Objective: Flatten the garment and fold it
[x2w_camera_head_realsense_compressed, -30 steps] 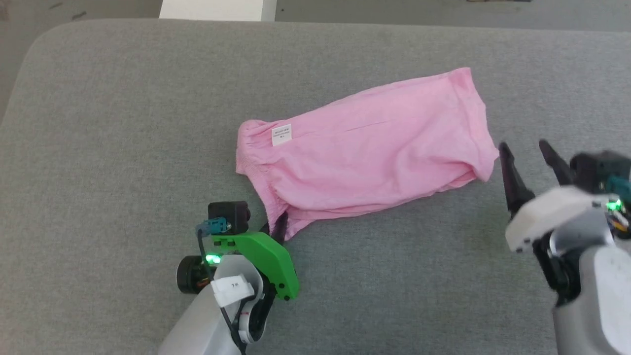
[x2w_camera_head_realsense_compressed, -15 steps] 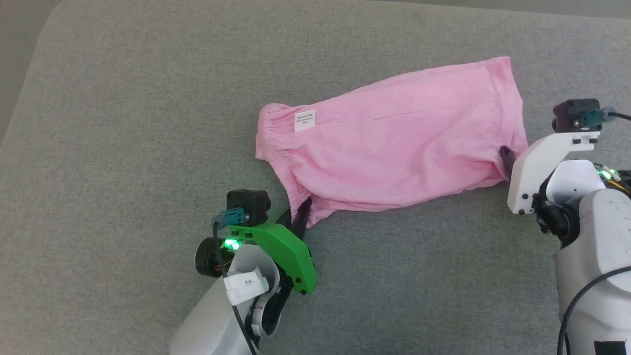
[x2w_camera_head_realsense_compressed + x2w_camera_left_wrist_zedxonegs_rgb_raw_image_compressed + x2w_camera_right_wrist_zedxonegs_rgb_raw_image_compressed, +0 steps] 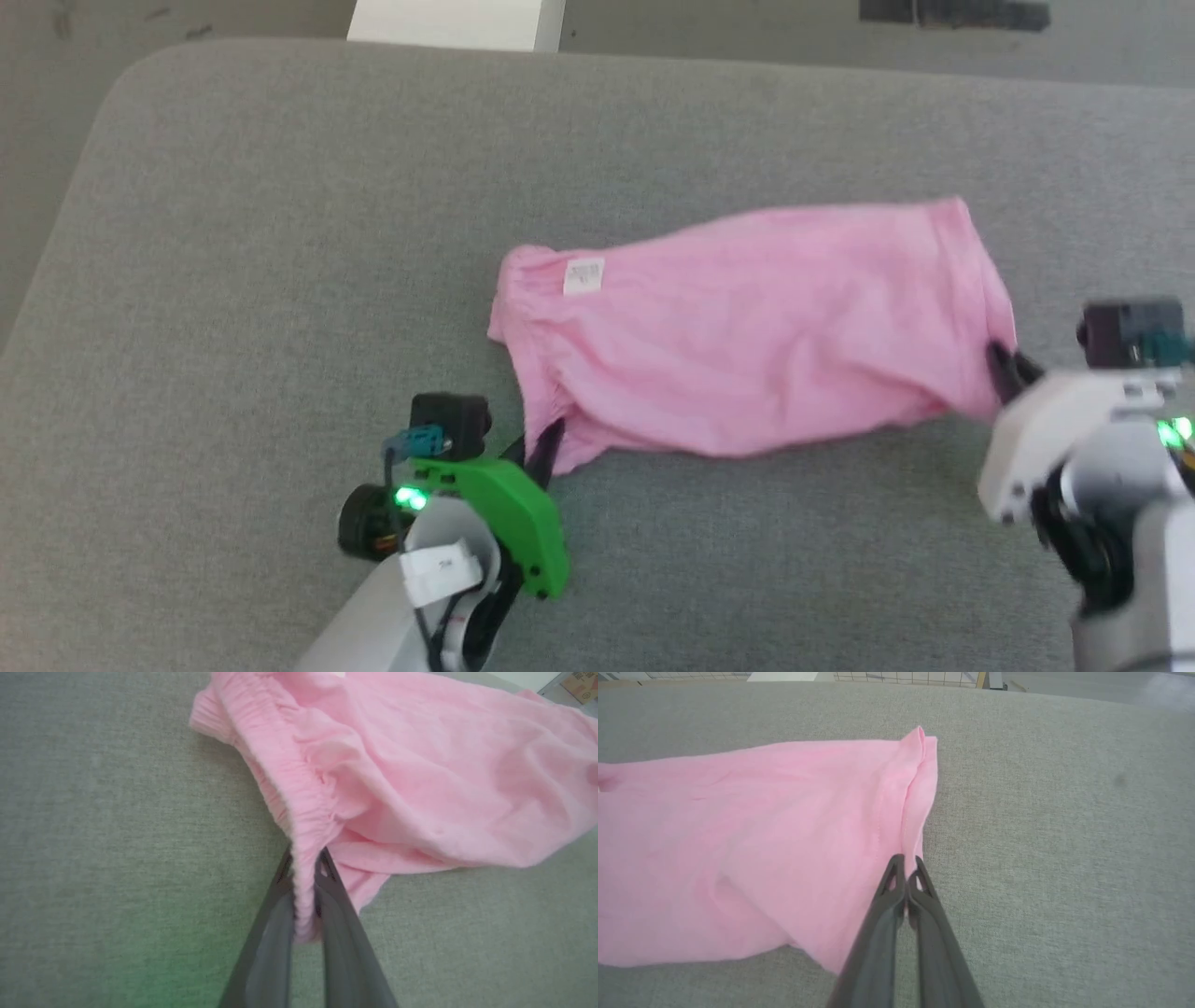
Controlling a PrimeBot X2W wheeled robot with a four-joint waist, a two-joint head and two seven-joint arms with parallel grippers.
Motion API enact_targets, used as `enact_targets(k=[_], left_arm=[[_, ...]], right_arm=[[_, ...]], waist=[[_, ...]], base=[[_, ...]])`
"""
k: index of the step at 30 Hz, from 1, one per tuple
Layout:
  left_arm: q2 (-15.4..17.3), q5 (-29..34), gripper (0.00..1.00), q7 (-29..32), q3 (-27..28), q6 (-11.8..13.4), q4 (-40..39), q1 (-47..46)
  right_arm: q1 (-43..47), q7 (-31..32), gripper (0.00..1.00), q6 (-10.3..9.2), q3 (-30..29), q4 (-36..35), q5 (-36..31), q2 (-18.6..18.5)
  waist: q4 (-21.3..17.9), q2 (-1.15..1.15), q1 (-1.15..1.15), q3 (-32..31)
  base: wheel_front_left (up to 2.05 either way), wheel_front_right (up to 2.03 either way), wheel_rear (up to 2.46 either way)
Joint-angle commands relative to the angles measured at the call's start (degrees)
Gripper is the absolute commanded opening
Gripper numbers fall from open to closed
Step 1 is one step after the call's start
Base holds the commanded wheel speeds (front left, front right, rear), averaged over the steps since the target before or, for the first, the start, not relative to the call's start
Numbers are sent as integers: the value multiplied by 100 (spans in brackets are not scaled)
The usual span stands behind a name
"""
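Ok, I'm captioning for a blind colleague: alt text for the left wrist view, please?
The left tool is shut on the gathered edge of a pink garment, whose wrinkled bulk spreads up and right across a grey fabric surface.

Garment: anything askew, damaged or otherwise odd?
Nothing damaged. The garment lies slanted and wrinkled, bunched at its gathered edge where the left claw pinches it; the right claw is shut on the opposite hem.

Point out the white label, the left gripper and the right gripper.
white label [image 3: 584, 275], head view, middle of the tag.
left gripper [image 3: 306, 855], left wrist view, midway between its fingertips.
right gripper [image 3: 909, 859], right wrist view, midway between its fingertips.
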Motion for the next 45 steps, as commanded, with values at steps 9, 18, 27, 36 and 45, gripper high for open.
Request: enact_targets(k=[9, 18, 27, 36, 45], left_arm=[[630, -309, 0, 852, 50, 244, -1121, 801], [628, -424, 100, 889, 28, 329, -1210, 1067], [515, -541, 100, -205, 603, 403, -1445, 1317], [680, 133, 100, -2110, 1303, 189, -865, 815], [453, 1149, 100, -2223, 1952, -113, -979, 431]], right_arm=[[1655, 33, 0, -6, -185, -932, 761, 52], [1749, -334, 100, -6, -117, -150, 858, 53], [1427, -1470, 100, -6, -207, -137, 743, 54], [840, -1652, 100, -6, -196, 285, 436, 54], [110, -955, 100, -6, -412, 1050, 553, 54]], waist=[[-359, 0, 0, -338], [-482, 0, 0, -339], [-503, 0, 0, -470], [-412, 0, 0, -503], [-355, 0, 0, -261]], base=[[0, 0, 0], [0, 0, 0], [0, 0, 0], [0, 0, 0], [0, 0, 0]])
